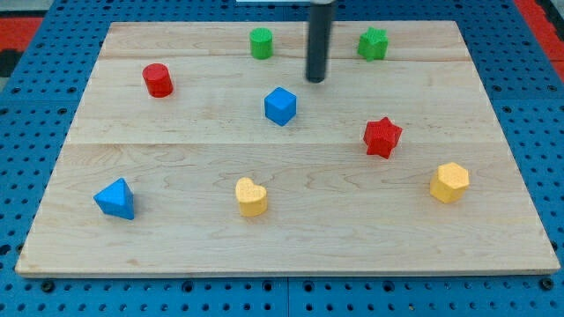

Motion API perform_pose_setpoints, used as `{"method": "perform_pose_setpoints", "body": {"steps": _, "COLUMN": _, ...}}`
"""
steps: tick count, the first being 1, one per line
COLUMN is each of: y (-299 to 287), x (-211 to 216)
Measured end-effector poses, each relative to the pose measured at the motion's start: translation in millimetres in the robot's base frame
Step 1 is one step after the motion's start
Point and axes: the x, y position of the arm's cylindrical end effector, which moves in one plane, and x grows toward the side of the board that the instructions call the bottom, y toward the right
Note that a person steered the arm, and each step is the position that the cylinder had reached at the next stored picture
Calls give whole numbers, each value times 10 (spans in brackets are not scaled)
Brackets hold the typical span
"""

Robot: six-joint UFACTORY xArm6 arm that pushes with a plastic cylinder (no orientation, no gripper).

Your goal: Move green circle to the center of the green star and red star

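The green circle (261, 43) stands near the view's top, left of centre. The green star (373, 43) is at the top right, level with it. The red star (382, 136) lies lower right, below the green star. My tip (316, 79) is between the green circle and the green star, a little below both, touching neither. It is about a rod's width above and to the right of the blue cube (280, 106).
A red circle (158, 80) sits at the upper left. A blue triangle (115, 198) is at the lower left, a yellow heart (251, 196) at bottom centre, a yellow hexagon (449, 182) at the lower right. The wooden board (291, 246) lies on a blue pegboard.
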Motion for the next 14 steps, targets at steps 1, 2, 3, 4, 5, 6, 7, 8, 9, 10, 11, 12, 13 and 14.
{"method": "perform_pose_setpoints", "body": {"steps": 1, "y": -907, "x": -125}}
{"method": "perform_pose_setpoints", "body": {"steps": 2, "y": -1359, "x": -687}}
{"method": "perform_pose_setpoints", "body": {"steps": 3, "y": -1000, "x": -1187}}
{"method": "perform_pose_setpoints", "body": {"steps": 4, "y": -241, "x": -1019}}
{"method": "perform_pose_setpoints", "body": {"steps": 5, "y": 71, "x": -420}}
{"method": "perform_pose_setpoints", "body": {"steps": 6, "y": 309, "x": -187}}
{"method": "perform_pose_setpoints", "body": {"steps": 7, "y": -370, "x": -52}}
{"method": "perform_pose_setpoints", "body": {"steps": 8, "y": 212, "x": 88}}
{"method": "perform_pose_setpoints", "body": {"steps": 9, "y": 867, "x": 79}}
{"method": "perform_pose_setpoints", "body": {"steps": 10, "y": 726, "x": 227}}
{"method": "perform_pose_setpoints", "body": {"steps": 11, "y": 884, "x": 561}}
{"method": "perform_pose_setpoints", "body": {"steps": 12, "y": 1489, "x": 554}}
{"method": "perform_pose_setpoints", "body": {"steps": 13, "y": 2197, "x": 825}}
{"method": "perform_pose_setpoints", "body": {"steps": 14, "y": 2486, "x": 1405}}
